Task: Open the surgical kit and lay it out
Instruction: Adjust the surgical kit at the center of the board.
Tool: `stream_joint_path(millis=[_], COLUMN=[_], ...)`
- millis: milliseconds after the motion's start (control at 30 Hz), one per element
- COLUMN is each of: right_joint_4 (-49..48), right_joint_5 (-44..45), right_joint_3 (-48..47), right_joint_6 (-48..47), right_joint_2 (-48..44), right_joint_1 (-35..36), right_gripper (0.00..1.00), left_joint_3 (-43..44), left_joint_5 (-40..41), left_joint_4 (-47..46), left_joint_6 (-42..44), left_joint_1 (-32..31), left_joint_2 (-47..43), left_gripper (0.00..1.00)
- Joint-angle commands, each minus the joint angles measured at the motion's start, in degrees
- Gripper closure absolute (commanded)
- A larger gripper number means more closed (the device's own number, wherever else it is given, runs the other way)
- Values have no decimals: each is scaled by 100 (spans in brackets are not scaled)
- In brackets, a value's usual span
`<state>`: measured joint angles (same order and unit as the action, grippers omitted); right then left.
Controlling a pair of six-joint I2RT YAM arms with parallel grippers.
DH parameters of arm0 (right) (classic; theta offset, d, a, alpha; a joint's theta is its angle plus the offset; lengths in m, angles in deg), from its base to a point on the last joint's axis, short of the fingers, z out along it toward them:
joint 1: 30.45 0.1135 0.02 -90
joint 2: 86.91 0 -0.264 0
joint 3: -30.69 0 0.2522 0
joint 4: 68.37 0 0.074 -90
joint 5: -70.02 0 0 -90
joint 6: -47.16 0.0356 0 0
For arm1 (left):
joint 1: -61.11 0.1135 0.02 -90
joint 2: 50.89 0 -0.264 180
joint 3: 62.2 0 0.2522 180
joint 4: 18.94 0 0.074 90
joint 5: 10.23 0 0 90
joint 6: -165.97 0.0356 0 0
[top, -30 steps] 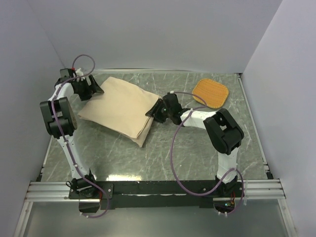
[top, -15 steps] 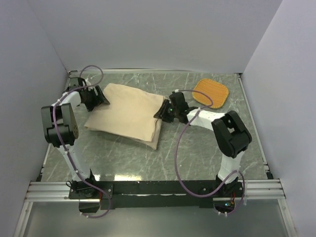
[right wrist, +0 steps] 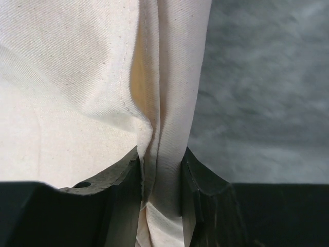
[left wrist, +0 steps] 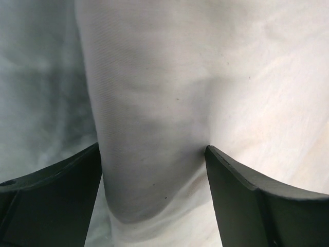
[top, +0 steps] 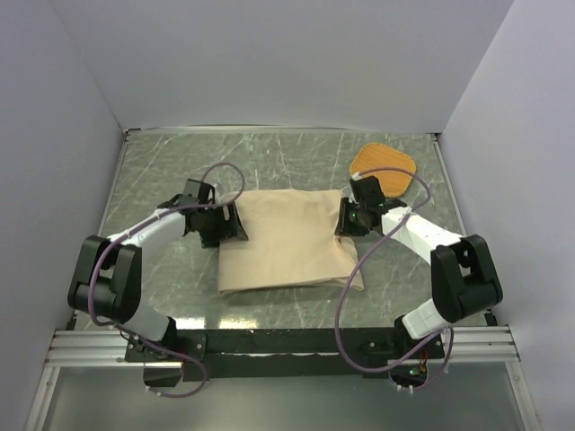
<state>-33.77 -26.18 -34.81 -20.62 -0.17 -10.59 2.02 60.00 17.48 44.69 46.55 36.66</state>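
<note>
wrapping cloth [top: 287, 241] bundle held at both side edges, mid table [top: 269, 157]
beige cloth is folded shut, contents hidden. left gripper [top: 229, 226] has its jaws wide, clamped across the thick left edge. right gripper [top: 347, 219] is pinched tight on a thin fold at the middle of the right edge. orange pad [top: 384, 169] lies just beyond it, far right.

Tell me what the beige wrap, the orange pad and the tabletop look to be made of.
Beige wrap: woven cloth, likely cotton, matte; fine twill ribs and soft folds show. Orange pad: woven fibre, matte; faint striped texture, material unclear. Tabletop: smooth grey-green marble-look surface, veined, glossy; possibly laminate.
</note>
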Motion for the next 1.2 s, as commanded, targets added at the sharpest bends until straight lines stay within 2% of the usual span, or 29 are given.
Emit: stream_joint_path(millis=[0,267,567,1033,1167], right_joint_4=[790,1175,1694,1809,1818], right_joint_5=[460,172,-163,285,312], right_joint_3=[305,534,1035,1088,1009], right_joint_6=[-490,-262,195,327,371], right_joint_2=[-516,-825,-1361,-1810,-1862], right_joint_1=[36,-246,-245,-254,-254], right_gripper=[75,73,66,65,58], left_joint_3=[-211,-378,-739,-958,-976], left_joint_5=[-440,-309,131,17,-36], left_joint_4=[134,494,828,960,1039], left_joint_6=[-474,-571,-598,-712,-729], left_joint_1=[-625,-1478,-1540,-1646,-1725], left_joint_2=[-519,-739,-1249,-1688,-1785], left_gripper=[17,15,15,14,14])
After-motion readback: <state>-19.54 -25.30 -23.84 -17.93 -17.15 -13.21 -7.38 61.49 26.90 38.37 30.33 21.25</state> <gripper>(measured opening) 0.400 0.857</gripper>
